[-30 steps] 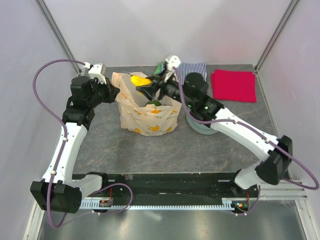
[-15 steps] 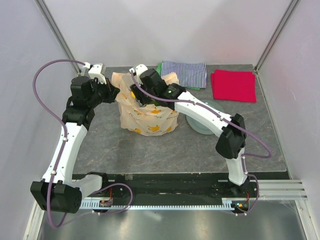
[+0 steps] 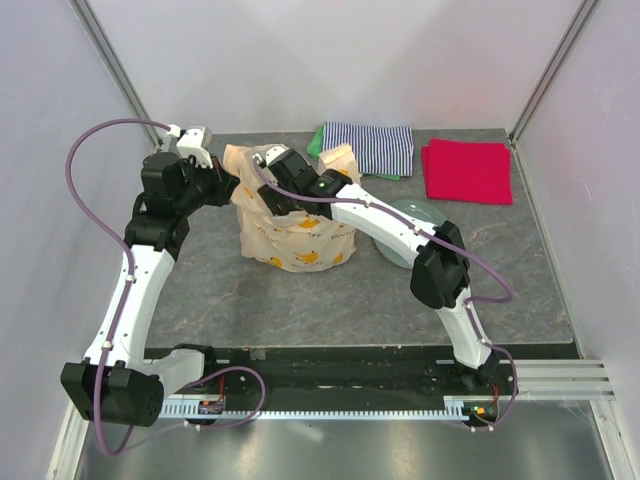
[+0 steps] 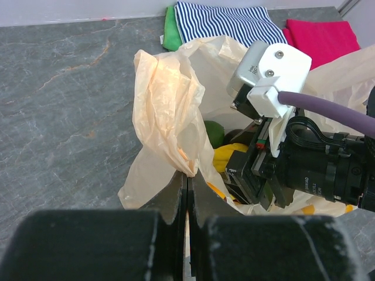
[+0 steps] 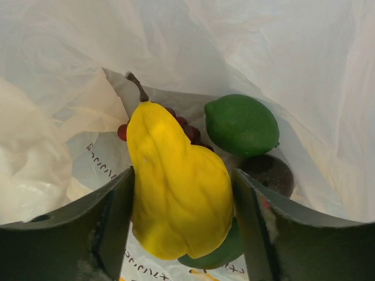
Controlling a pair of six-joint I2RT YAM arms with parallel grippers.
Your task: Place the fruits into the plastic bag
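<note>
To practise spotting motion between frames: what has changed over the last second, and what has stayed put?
The right gripper, above the bag a second ago, moved left and down into it, carrying the pear, which it is now letting go. The left gripper stayed shut on the bag's rim, holding it open. The bag, plate, striped cloth and red cloth did not move.

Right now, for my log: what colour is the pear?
Yellow; the pear shows best in right wrist.

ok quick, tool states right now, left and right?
Left tool: closed, pinching the rim of the plastic bag.
Right tool: opening to let go of the yellow pear, down inside the bag.
</note>
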